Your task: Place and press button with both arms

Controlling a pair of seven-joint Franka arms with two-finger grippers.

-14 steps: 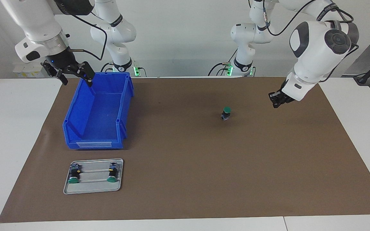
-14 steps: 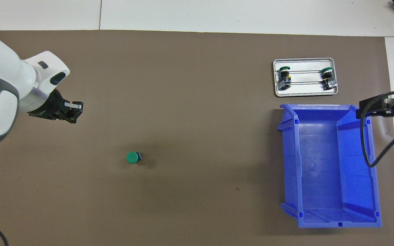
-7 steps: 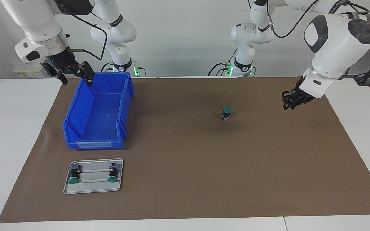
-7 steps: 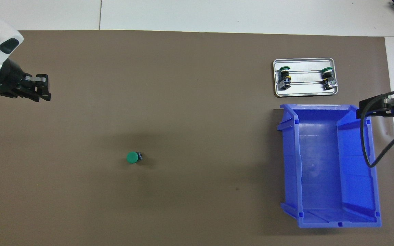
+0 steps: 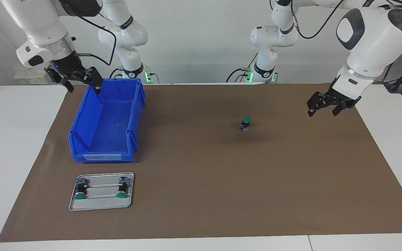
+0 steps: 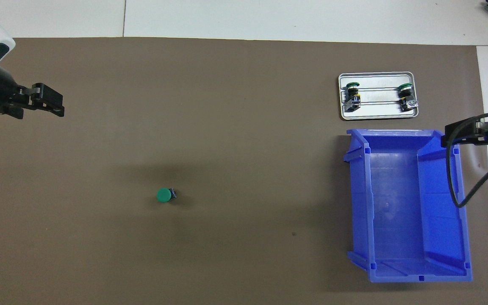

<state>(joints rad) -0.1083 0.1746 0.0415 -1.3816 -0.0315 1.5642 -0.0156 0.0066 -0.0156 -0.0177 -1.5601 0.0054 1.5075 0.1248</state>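
Green push-button (image 5: 245, 123) seen upright at frame centre, lower left of left pincer (image 5: 328, 105): nearer, spread wide, empty. Right pincer (image 5: 79, 79), upper left, spread, empty.

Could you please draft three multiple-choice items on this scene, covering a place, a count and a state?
1. Where does the upright button stand?
A. in the blue bin
B. on the brown mat
C. on the metal tray

2. How many buttons lie on the metal tray?
A. one
B. two
C. three

3. How is the left gripper?
A. open, holding nothing
B. shut on the button
C. pressing the green cap

Key: 1 B, it stands alone on the brown mat; 2 B, two green-capped ones lie there; 3 A, its fingers are spread in the air over the mat, apart from the button.
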